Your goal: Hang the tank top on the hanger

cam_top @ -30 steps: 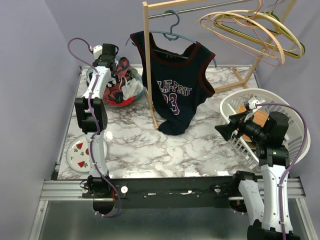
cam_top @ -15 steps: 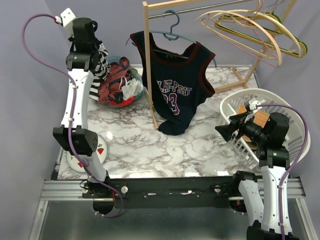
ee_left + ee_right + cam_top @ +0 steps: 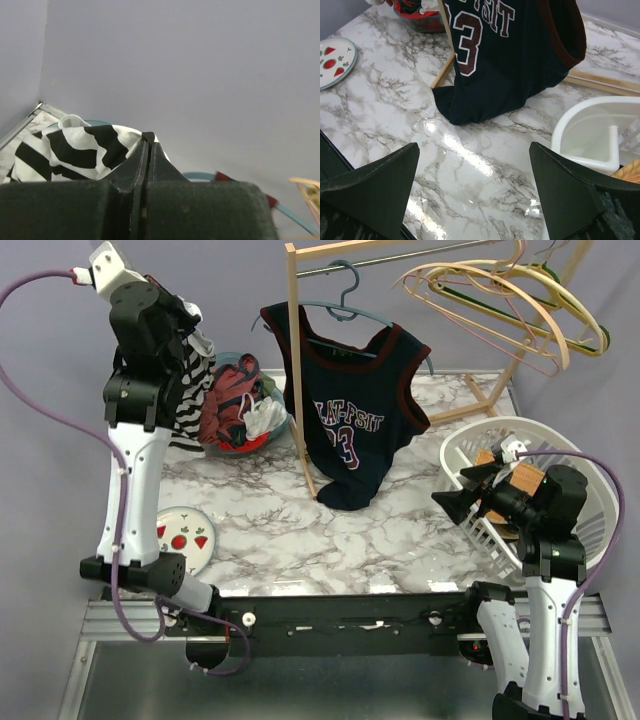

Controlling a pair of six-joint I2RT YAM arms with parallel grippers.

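The dark navy tank top [image 3: 350,430] with red trim and the number 23 hangs on the thin grey-blue hanger [image 3: 345,298], whose hook is over the rail. Its hem touches the marble table [image 3: 330,530]. The right wrist view shows its lower half [image 3: 520,60]. My left gripper [image 3: 195,328] is raised high at the back left, shut on a black-and-white striped garment [image 3: 188,390] that dangles from it. In the left wrist view its tips [image 3: 148,137] pinch that striped cloth [image 3: 75,150]. My right gripper [image 3: 455,492] stands open and empty above the table [image 3: 473,150], right of the tank top.
A bowl of red clothes [image 3: 240,405] sits at the back left. A wooden rack post [image 3: 298,370] stands in front of the tank top. Beige and pink hangers [image 3: 510,300] hang at the upper right. A white basket [image 3: 590,470] lies behind my right gripper. A fruit-patterned plate [image 3: 180,540] is at the front left.
My left arm has risen up and to the left, pulling the striped garment out of the bowl. The right arm has barely moved.
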